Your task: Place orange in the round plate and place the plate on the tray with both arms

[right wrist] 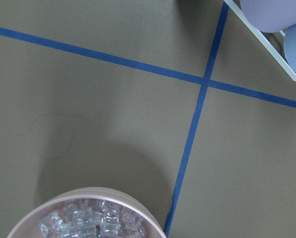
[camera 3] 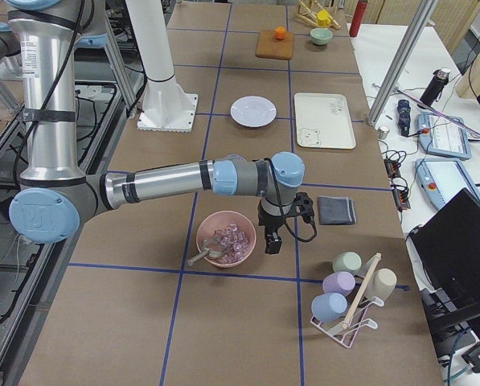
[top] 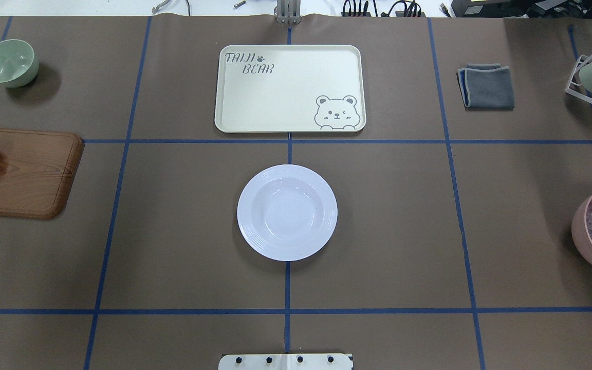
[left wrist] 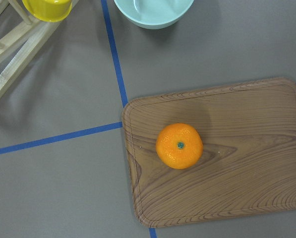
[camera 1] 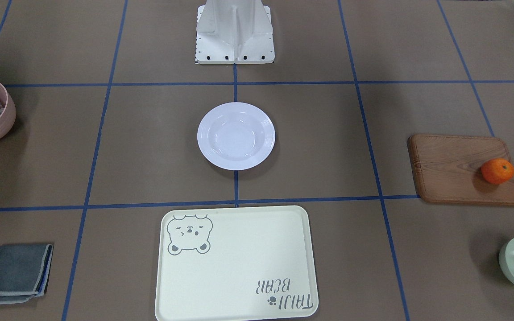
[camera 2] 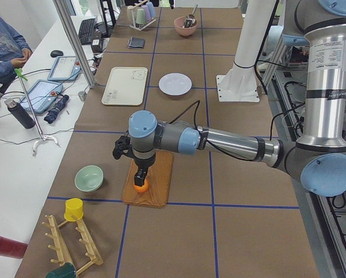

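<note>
Wooden board (left wrist: 237, 168) holds the orange (left wrist: 179, 146), left gripper (camera 2: 139, 178) poised over it, its opening not discernible: pickup is in hand, calling for straight descent and a centred close.

Brown table (top: 172, 231), blue-taped — on it tray (top: 285, 97), round plate (top: 287, 212), wooden board (top: 29, 174), green bowl (top: 8, 61), pink bowl (top: 584, 226), grey cloth (top: 487, 86).

Right gripper (camera 3: 271, 244) just beside pink bowl (camera 3: 201, 235), near grey cloth (camera 3: 336, 211)
</note>
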